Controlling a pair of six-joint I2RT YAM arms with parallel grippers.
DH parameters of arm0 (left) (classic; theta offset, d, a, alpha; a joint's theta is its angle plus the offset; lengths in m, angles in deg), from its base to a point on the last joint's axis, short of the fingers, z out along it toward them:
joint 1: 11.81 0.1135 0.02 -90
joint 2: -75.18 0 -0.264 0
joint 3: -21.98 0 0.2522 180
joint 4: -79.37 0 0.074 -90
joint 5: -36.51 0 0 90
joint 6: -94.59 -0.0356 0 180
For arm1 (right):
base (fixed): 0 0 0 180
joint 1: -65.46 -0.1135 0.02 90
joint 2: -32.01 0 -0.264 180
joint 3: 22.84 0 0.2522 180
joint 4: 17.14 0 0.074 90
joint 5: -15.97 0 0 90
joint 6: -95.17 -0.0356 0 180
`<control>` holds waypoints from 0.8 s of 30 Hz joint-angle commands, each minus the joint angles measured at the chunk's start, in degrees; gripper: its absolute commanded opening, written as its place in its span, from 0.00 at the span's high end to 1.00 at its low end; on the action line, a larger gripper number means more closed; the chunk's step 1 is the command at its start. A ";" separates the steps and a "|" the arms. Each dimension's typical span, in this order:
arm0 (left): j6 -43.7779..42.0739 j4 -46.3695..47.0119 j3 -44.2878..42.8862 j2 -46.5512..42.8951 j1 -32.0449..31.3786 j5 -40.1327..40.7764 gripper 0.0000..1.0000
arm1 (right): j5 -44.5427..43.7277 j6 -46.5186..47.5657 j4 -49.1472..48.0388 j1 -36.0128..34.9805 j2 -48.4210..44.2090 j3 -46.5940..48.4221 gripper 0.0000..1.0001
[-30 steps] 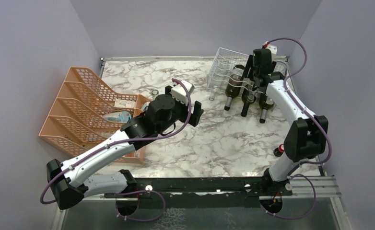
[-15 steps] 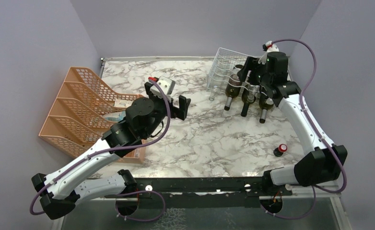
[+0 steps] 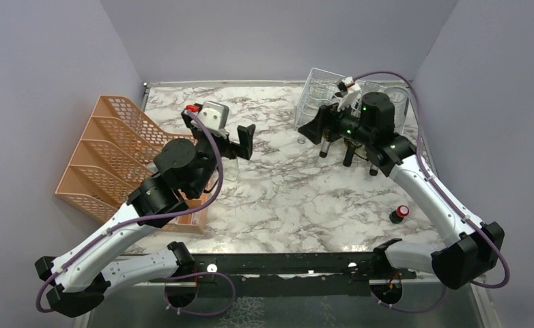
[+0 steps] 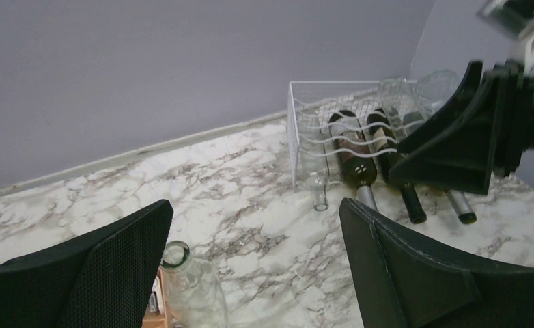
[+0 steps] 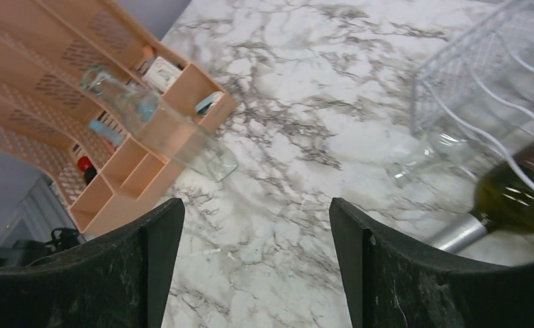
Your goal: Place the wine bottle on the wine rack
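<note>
The left gripper [image 4: 256, 263] and right gripper [image 5: 256, 263] show jaws wide, empty; I'd bring the right to the clear glass bottle [image 4: 192, 294].

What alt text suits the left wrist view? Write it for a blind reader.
A white wire rack holds three dark bottles lying down at the marble table's far right, the right arm looming beside them. Nearer, the open left end effector frames a clear glass bottle at the bottom edge.
</note>
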 commanded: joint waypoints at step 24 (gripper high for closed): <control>-1.51 2.45 -1.75 -12.56 0.15 7.96 0.01 | -17.51 8.54 -19.46 -31.55 32.49 20.66 0.22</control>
